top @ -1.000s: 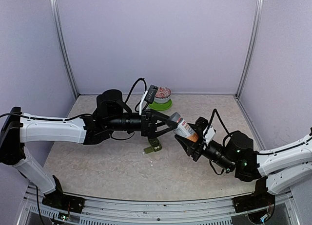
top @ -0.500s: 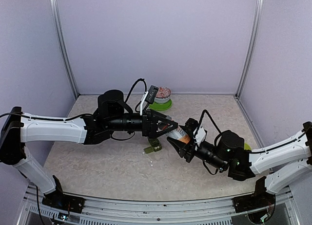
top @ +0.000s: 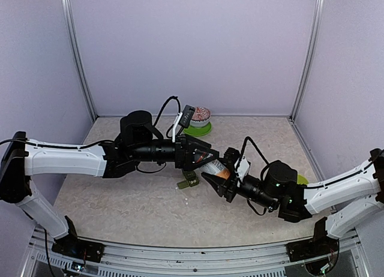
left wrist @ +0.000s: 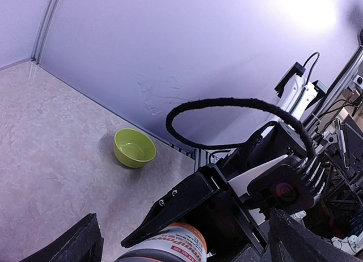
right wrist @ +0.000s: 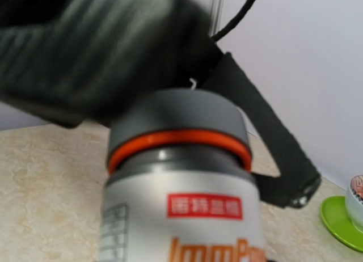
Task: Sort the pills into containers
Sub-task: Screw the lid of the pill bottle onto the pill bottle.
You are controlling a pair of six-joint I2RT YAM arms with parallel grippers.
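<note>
Bottle (right wrist: 181,216) is clamped in the right gripper (top: 218,171); the left gripper (top: 206,156) stands wide apart around its grey cap (right wrist: 176,117).

Lime bowl (left wrist: 135,148), patterned bowl (top: 200,116) (perhaps floral)

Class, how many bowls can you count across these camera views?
2. A lime-green bowl sits on the table's right side; a patterned bowl stands on a green plate at the back. More may be hidden.

Just right of the containers (top: 189,181), the right tool (top: 219,171) grips a tilted bottle (top: 213,166) above the counter (top: 120,199). The left tool (top: 206,157), jaws spread wide, flanks the bottle's top. A patterned bowl (top: 199,116) sits well behind the containers.
</note>
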